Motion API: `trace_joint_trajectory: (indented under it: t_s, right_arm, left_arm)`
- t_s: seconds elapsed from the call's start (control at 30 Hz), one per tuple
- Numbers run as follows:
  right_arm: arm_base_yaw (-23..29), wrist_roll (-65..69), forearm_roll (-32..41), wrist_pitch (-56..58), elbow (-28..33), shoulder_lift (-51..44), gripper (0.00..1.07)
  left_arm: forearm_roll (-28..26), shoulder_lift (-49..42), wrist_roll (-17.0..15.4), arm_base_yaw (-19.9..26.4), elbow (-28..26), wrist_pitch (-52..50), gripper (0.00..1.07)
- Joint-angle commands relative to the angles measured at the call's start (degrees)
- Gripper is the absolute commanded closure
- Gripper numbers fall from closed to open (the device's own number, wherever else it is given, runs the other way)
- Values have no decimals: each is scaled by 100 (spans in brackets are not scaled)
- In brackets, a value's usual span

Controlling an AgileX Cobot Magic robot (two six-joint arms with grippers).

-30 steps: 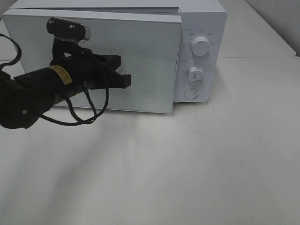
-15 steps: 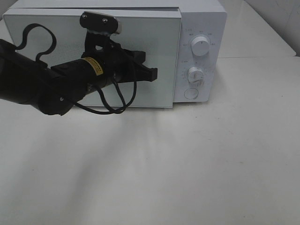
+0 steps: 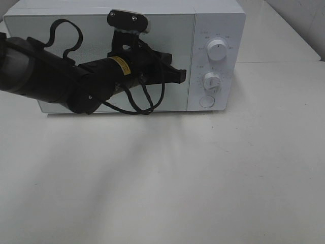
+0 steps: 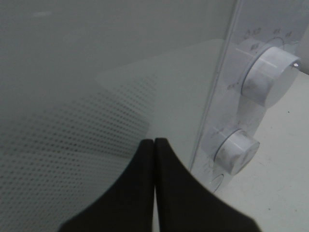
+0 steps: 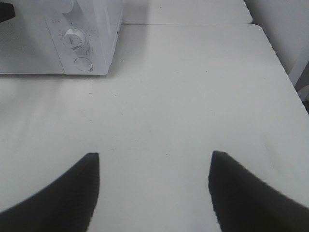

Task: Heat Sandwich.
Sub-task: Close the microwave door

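Microwave door (image 3: 172, 35) shut (contents hidden); left end effector (image 3: 180, 76) closed before it, right end effector (image 5: 154, 162) spread, empty

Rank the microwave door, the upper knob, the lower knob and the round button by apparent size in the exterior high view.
1. microwave door, by far the largest
2. upper knob
3. lower knob, slightly smaller
4. round button, nearly the lower knob's size, so the order of these two is unsure
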Motion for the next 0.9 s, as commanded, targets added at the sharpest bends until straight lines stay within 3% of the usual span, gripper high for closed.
trace_joint_trajectory:
  t_s: [0.03,0.7,0.9]
  right_arm:
    - [-29,17,-17,-29,40,-149,44]
    - [-29,29,-17,-29,40,-149,43]
    - [-29,29,-17,-29,40,-149,43]
  left_arm:
    - [-481,120,-17,143,-378,-74,107]
    - [-424,97,-17,143,-395,-86,107]
    - [-315,-17,-17,74,-97,-97,107]
